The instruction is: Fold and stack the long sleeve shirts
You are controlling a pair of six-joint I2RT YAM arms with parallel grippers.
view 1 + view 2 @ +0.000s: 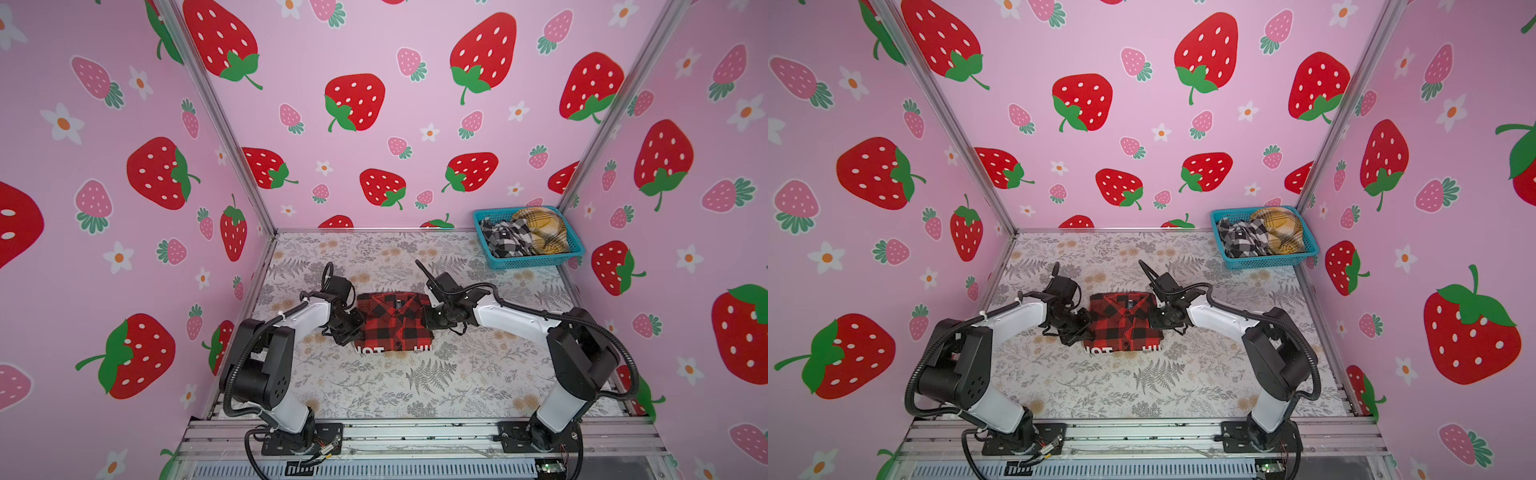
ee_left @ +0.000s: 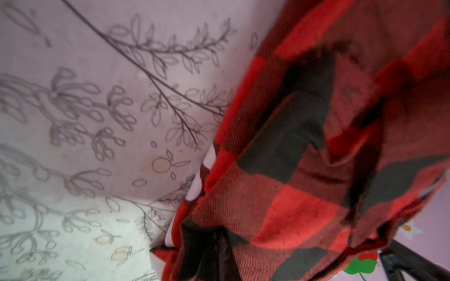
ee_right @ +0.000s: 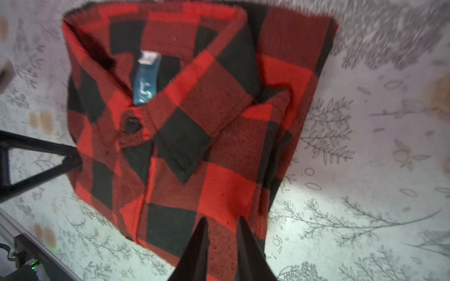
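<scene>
Three plaid shirts were in view. One red-and-black buffalo check shirt [image 1: 392, 322] lay folded flat mid-desk, collar toward the far wall. White block letters [image 1: 370, 350] on black showed along its near edge (only partly readable). The floral desk [image 1: 374, 395] was bare around it.

The left tool [image 1: 353, 328] sat at the shirt's left edge, fingers pressed together. In the left wrist view red-black cloth bunched right where they met, so it was pinching that edge. The right tool [image 3: 222, 220] was at the shirt's right edge. In the right wrist view its black fingers [image 3: 197, 248] stood a little apart with red cloth showing in the gap. I cannot tell whether they pinched the cloth or only hung over it. That view also showed the buttoned collar, a black button [image 3: 132, 125] and a blue neck label [image 3: 146, 77].

At the far right corner a turquoise basket [image 1: 536, 262] held the black-and-white check shirt [image 1: 505, 239] and the mustard-yellow plaid shirt [image 1: 540, 230]. Both were crumpled and touching, well apart from the folded one.
</scene>
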